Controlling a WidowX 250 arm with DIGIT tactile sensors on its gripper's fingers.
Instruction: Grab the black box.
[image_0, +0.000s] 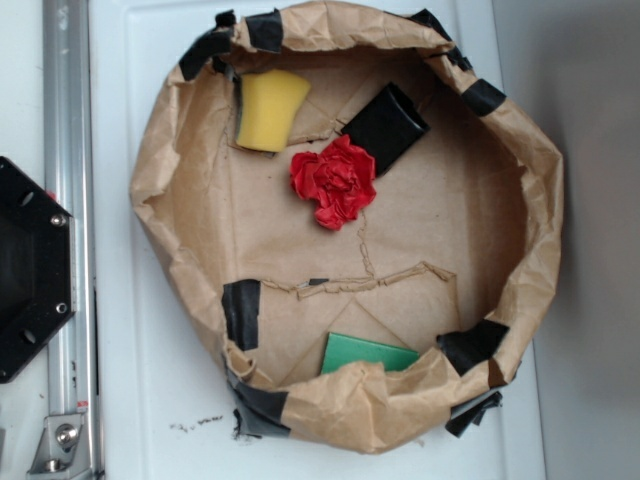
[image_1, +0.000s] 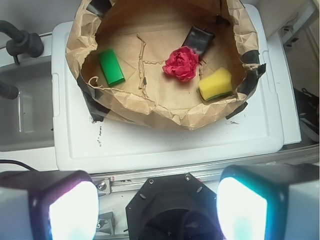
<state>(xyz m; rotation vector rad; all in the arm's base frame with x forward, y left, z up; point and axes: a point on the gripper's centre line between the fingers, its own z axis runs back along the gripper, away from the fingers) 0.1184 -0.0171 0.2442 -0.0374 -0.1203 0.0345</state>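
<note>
The black box is a small glossy block lying tilted on the floor of the brown paper basin, at the back right, next to a red crumpled flower-like thing. In the wrist view the black box lies at the far side, behind the red thing. My gripper is open and empty, its two pads wide apart, high over the robot's black base and well short of the basin. The gripper does not show in the exterior view.
A yellow sponge lies left of the black box, and a flat green block lies at the basin's near wall. Black tape strips patch the paper rim. The basin stands on a white lid. A metal rail runs along the left.
</note>
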